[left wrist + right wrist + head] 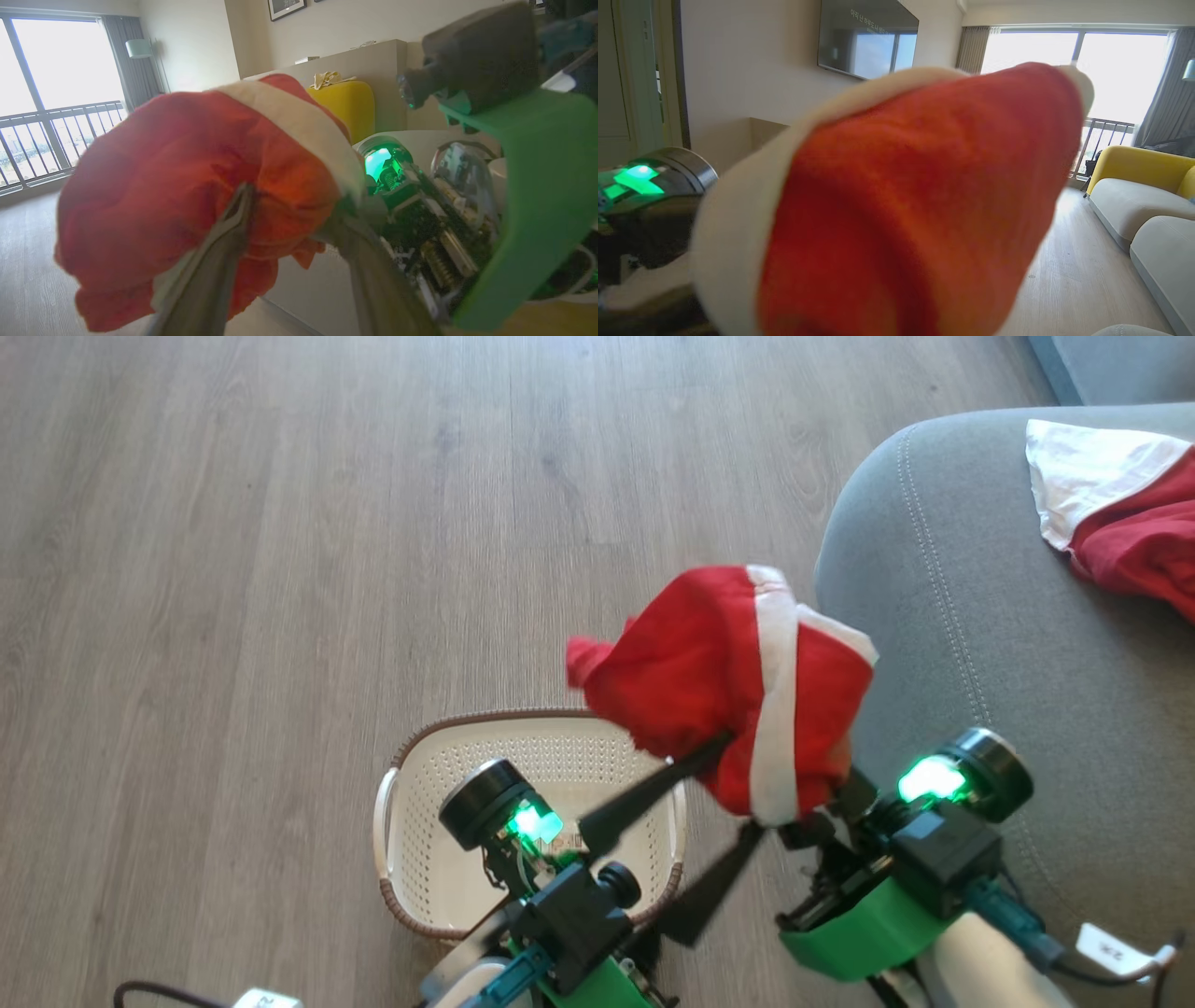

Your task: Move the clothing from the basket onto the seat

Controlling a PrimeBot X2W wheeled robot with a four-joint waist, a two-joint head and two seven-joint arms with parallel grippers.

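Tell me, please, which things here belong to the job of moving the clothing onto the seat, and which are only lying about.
For the job:
- red garment, lifted in the air
- second red garment, already on the seat
- basket
- seat

Only lying about:
- yellow-backed sofa
- wall television
- floor lamp
- cable on the floor

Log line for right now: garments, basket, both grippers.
held garment aloft between basket and seat | other garment on seat | basket looks empty | left gripper open | right gripper closed on held garment
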